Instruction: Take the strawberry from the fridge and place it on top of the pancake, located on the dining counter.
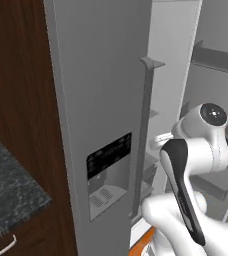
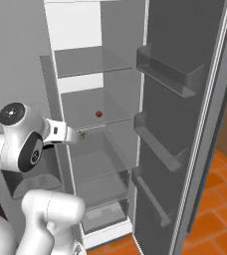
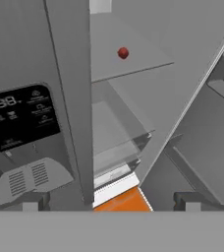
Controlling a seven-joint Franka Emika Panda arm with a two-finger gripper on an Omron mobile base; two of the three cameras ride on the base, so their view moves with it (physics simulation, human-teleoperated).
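The fridge (image 2: 120,30) stands with its right door (image 2: 185,124) swung wide open and its left door (image 1: 101,90), the one with the black dispenser panel (image 1: 108,156), closed. A tiny red strawberry (image 2: 99,114) sits alone on a middle glass shelf (image 2: 93,109); in the hand view the strawberry (image 3: 123,52) lies ahead and above the fingertips. My gripper (image 2: 82,134) hangs open and empty just in front of the open compartment, below and left of the berry, at the closed door's edge. In the hand view my gripper (image 3: 111,202) has its tips far apart. The pancake and dining counter are out of view.
Door bins (image 2: 160,74) jut from the inside of the open door on my right. A dark wood cabinet (image 1: 21,75) and black speckled worktop (image 1: 11,185) flank the fridge on the left. Drawers (image 2: 103,191) fill the fridge's lower part above an orange tiled floor (image 2: 220,209).
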